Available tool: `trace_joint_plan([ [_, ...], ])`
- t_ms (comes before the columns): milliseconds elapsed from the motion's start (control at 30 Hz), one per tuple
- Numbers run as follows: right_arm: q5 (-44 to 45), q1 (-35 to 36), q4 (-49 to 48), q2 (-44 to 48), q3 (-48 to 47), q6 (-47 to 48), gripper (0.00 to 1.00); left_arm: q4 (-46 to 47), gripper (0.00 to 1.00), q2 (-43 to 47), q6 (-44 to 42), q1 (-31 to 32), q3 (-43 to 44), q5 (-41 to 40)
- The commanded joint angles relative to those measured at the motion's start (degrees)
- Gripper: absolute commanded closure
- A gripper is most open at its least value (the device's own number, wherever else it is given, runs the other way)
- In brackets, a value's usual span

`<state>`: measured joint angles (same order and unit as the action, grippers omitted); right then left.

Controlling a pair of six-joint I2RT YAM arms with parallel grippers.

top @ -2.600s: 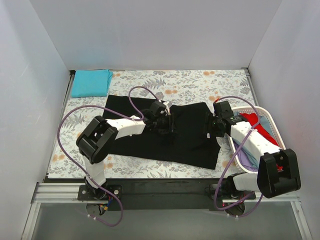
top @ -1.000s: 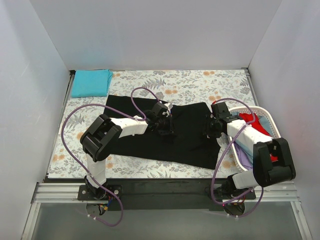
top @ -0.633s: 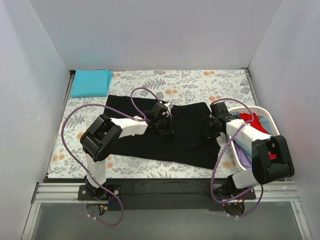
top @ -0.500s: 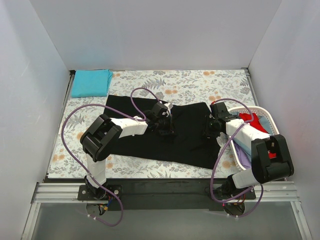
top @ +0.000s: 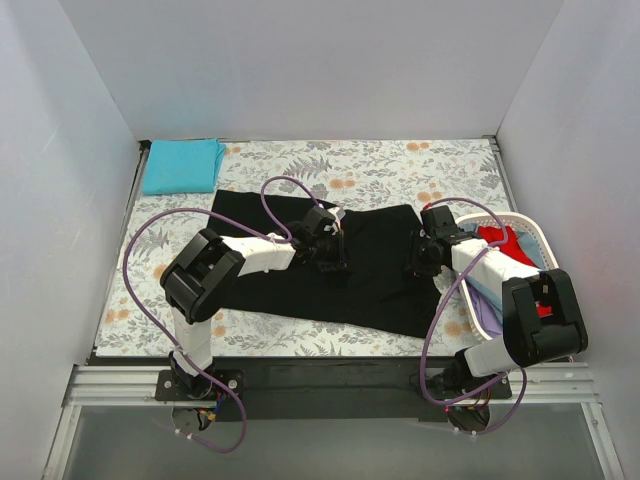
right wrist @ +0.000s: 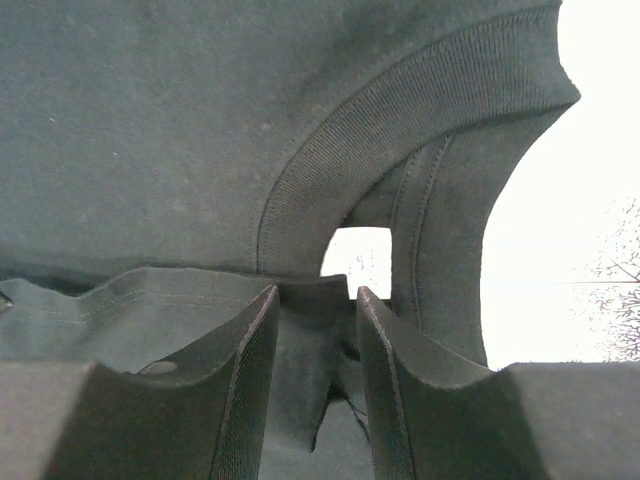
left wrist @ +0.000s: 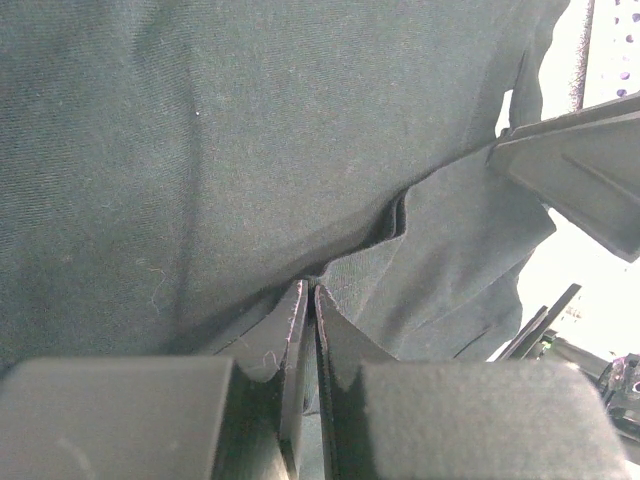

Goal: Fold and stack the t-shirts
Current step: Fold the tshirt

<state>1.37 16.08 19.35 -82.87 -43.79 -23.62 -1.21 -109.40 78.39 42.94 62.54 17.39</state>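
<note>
The large black t-shirt [top: 370, 285] lies spread on the floral table covering. My left gripper [top: 335, 252] rests on its upper middle. In the left wrist view that gripper [left wrist: 308, 292] is shut on a small raised fold of the black cloth [left wrist: 200, 150]. My right gripper [top: 415, 258] is at the shirt's right edge. In the right wrist view it [right wrist: 315, 297] stands open at the ribbed neck collar [right wrist: 330, 170], with a fold of black cloth between the jaws. A folded teal t-shirt [top: 182, 165] lies at the back left.
A white laundry basket [top: 547, 243] stands at the right, holding a red shirt [top: 500, 240] and pale blue cloth [top: 487, 312]. White walls enclose the table on three sides. Purple cables loop over both arms.
My right gripper has lowered a little onto the shirt's edge. My left gripper has stayed nearly still on the cloth.
</note>
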Motion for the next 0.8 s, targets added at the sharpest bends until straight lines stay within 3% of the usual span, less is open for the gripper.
trace_joint_plan([
  [0,0.9,-0.3,-1.3,0.1,0.7,0.7,0.56,0.9,0.98,2.7,-0.3,0.3,-0.2,0.2],
  [200,-0.9,-0.2,-3.1,-0.4,1.3,0.3,0.63,0.9,0.99,2.8,-0.1,0.3,-0.4,-0.2],
  [500,-0.9,-0.3,-3.3,1.8,0.7,0.7,0.86,0.9,1.0,3.3,0.3,0.3,-1.1,-0.6],
  [767,-0.9,-0.3,-4.1,3.2,0.1,2.3,0.89,2.7,1.0,5.4,0.7,0.3,-3.1,-3.1],
])
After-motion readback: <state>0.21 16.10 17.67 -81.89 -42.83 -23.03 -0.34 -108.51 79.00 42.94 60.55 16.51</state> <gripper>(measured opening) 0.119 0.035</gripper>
